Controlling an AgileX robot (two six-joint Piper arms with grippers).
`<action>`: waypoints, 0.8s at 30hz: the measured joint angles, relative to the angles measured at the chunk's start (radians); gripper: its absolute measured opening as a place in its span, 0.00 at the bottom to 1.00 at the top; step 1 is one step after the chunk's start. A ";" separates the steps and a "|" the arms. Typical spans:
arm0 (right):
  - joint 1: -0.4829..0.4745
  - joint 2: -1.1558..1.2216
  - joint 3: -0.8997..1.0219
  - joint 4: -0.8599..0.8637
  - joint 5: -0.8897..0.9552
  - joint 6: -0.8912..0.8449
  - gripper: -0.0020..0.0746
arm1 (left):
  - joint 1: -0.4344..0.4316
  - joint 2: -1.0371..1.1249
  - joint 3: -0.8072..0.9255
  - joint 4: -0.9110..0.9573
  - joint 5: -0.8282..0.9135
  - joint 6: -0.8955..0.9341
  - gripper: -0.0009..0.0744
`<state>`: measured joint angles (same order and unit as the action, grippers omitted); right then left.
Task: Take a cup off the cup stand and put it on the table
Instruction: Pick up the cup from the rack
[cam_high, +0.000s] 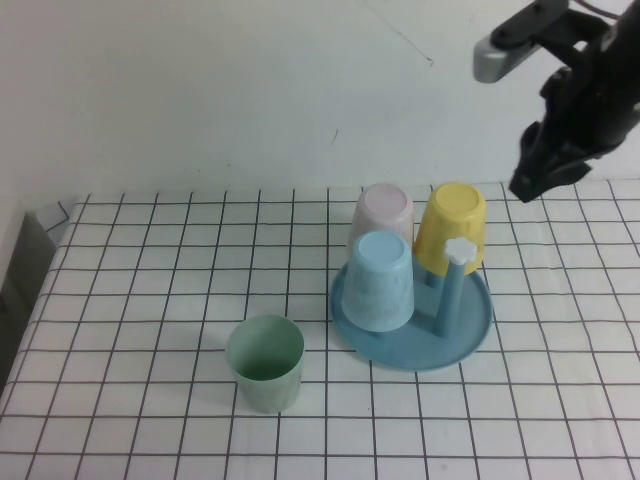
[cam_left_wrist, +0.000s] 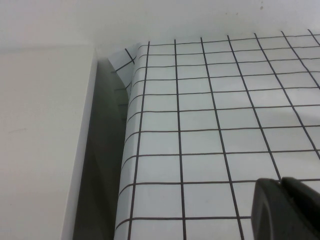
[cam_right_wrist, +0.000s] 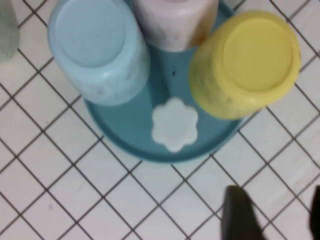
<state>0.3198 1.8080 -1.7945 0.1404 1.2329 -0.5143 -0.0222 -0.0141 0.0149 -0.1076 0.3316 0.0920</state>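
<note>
The yellow cup (cam_high: 452, 228) sits upside down on a peg at the back right of the blue cup stand (cam_high: 470, 322). It also shows in the right wrist view (cam_right_wrist: 247, 62), with the stand's tray (cam_right_wrist: 130, 132) under it. My right gripper (cam_high: 527, 186) hangs high, up and to the right of the yellow cup, apart from it. In the right wrist view it (cam_right_wrist: 277, 215) is open and empty over the gridded table (cam_right_wrist: 60, 200). My left gripper (cam_left_wrist: 281, 207) is shut and empty, low over the table's left edge (cam_left_wrist: 150, 150), and it is out of the high view.
A light blue cup (cam_high: 381, 280) and a pale pink cup (cam_high: 384, 214) also sit upside down on the stand. One bare peg with a white flower cap (cam_high: 459, 250) stands at the front right. A pale green cup (cam_high: 265, 362) stands upright on the table, left of the stand.
</note>
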 joint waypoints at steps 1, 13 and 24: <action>0.008 0.030 -0.030 0.004 0.000 0.006 0.43 | 0.000 0.000 0.000 0.000 0.000 0.000 0.01; 0.023 0.214 -0.219 0.008 0.000 0.091 0.92 | 0.000 0.000 0.000 0.000 0.000 0.000 0.01; 0.023 0.312 -0.268 0.010 0.000 0.093 0.93 | 0.000 0.000 0.000 0.000 0.000 0.000 0.01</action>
<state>0.3430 2.1198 -2.0621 0.1504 1.2329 -0.4216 -0.0222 -0.0141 0.0149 -0.1076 0.3316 0.0920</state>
